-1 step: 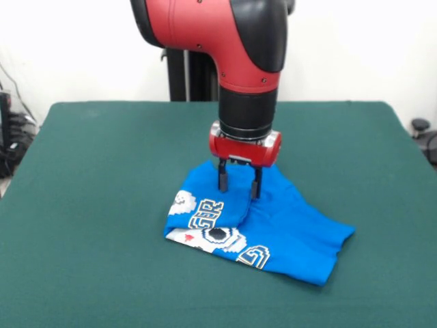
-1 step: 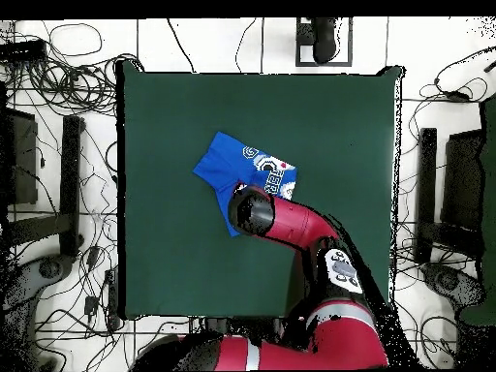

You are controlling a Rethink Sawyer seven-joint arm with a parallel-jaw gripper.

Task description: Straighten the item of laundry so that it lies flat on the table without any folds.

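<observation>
Near the middle of the green counter (image 1: 102, 171) lies the blue T-shirt (image 1: 300, 229), bunched with its graphic partly showing; the end effector (image 1: 239, 183) stands over it, fingers spread apart, tips touching the cloth.

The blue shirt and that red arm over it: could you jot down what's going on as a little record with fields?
Item: blue T-shirt, crumpled and folded over itself, printed graphic partly showing
Surface: green table, shirt lying near its middle
Arm: red, reaching down over the shirt
Pincer: pincer with two dark fingers apart, tips down at the cloth's upper fold
Grip: cloth not visibly pinched
Task state: shirt not yet flat
</observation>
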